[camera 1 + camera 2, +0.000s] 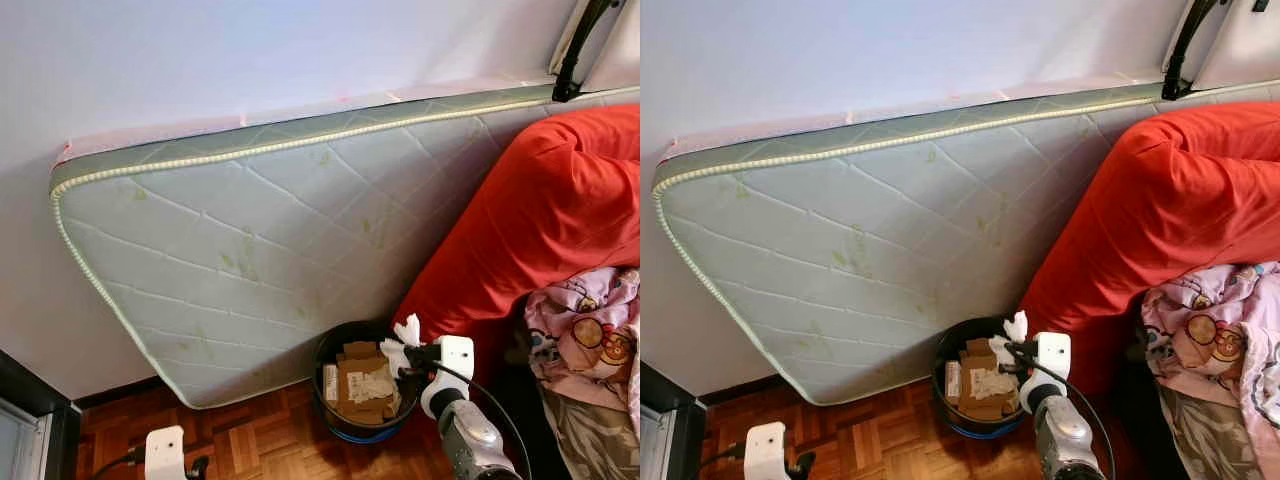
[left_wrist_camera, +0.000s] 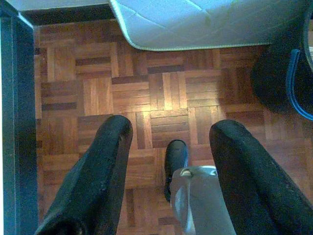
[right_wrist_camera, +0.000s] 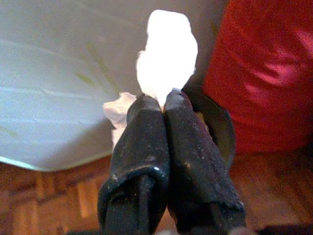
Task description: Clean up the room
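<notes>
Above the black bin (image 1: 350,400), at about 2 o'clock over its rim, a crumpled white tissue (image 1: 405,331) sticks out past the tips of the right gripper (image 1: 408,352). Its 2 black fingers (image 3: 146,147) are pressed together on the tissue, with no gap showing between them in the right wrist view, and the wad (image 3: 167,54) bulges beyond their tips. Inside the bin lie pieces of brown cardboard (image 1: 360,385) and some crumpled white paper (image 1: 372,383). It stands on the parquet floor (image 1: 250,445), touching the foot of a pale quilted mattress (image 1: 250,250) leaned against the wall, with a red cushion (image 1: 540,220) at the bin's 3 o'clock. The left gripper (image 2: 166,147) hangs low over the floor at about 8 o'clock from the bin, its 2 fingers spread wide and holding nothing.
</notes>
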Motion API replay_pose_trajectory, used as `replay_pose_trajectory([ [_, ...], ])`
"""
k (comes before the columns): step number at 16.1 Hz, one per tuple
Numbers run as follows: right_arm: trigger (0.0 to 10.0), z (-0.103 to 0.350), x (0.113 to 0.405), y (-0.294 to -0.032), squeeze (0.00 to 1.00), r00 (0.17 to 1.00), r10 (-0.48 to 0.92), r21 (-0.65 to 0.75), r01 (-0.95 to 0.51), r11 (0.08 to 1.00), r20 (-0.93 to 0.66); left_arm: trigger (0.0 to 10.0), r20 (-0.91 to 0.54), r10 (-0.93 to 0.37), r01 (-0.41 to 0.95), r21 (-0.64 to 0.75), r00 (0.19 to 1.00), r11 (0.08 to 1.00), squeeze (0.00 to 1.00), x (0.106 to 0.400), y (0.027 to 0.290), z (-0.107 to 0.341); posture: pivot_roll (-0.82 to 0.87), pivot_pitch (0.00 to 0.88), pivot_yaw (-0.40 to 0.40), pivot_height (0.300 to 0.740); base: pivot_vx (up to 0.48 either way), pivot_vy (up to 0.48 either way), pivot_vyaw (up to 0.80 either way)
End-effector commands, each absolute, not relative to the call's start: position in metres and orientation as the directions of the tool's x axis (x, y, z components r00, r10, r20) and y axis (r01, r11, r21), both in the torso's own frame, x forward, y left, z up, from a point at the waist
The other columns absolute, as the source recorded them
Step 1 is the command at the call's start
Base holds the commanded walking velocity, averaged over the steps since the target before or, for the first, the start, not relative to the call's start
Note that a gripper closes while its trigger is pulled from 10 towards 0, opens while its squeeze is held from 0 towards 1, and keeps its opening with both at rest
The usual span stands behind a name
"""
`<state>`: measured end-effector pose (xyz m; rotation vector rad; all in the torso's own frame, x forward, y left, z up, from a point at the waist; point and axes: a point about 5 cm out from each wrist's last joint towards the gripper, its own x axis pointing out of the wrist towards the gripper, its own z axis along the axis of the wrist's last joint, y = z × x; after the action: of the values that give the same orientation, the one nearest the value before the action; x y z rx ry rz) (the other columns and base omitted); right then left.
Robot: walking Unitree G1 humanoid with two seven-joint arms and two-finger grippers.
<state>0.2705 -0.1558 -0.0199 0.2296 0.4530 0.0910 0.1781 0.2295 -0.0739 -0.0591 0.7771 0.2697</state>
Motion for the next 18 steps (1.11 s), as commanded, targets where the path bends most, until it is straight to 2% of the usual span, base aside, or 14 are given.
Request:
replay_pose_trajectory([
  [1, 10.0, -0.030, 0.262, -0.163, 0.00, 0.865, 0.105, 0.207, -0.002, 0.978, -0.491, 10.0, -0.706, 0.219, -0.260, 0.052, 0.673, 0.964, 0.00, 0.174, 0.231, -0.076, 0.01, 0.031, -0.030, 0.740, 0.000, 0.000, 0.00],
  [3, 10.0, -0.041, 0.248, -0.172, 0.00, 0.825, 0.059, 0.162, 0.040, 0.986, -0.562, 10.0, -0.707, 0.218, -0.262, 0.048, 0.673, 0.964, 0.00, 0.172, 0.230, -0.076, 0.02, 0.037, -0.038, 0.740, 0.000, 0.000, 0.00],
  [5, 10.0, -0.065, 0.215, -0.183, 0.00, 0.708, 0.000, 0.109, 0.108, 0.988, -0.706, 10.0, -0.706, 0.218, -0.271, 0.039, 0.674, 0.962, 0.00, 0.171, 0.228, -0.077, 0.02, 0.049, -0.038, 0.740, 0.000, 0.000, 0.00],
  [6, 10.0, -0.068, 0.211, -0.182, 0.00, 0.694, 0.009, 0.106, 0.097, 0.990, -0.720, 10.0, -0.708, 0.218, -0.271, 0.039, 0.672, 0.962, 0.00, 0.170, 0.227, -0.078, 0.01, 0.050, -0.037, 0.740, 0.000, 0.000, 0.00],
  [10, 10.0, -0.075, 0.201, -0.172, 0.00, 0.655, 0.050, 0.110, 0.050, 0.993, -0.754, 10.0, -0.725, 0.217, -0.271, 0.043, 0.654, 0.962, 0.00, 0.163, 0.227, -0.081, 0.03, 0.044, -0.041, 0.740, 0.000, 0.000, 0.00],
  [18, 10.0, -0.079, 0.193, -0.176, 0.00, 0.634, 0.041, 0.111, 0.071, 0.991, -0.772, 10.0, -0.740, 0.225, -0.283, 0.048, 0.634, 0.958, 0.00, 0.157, 0.234, -0.083, 0.03, 0.054, -0.041, 0.740, 0.000, 0.000, 0.00],
])
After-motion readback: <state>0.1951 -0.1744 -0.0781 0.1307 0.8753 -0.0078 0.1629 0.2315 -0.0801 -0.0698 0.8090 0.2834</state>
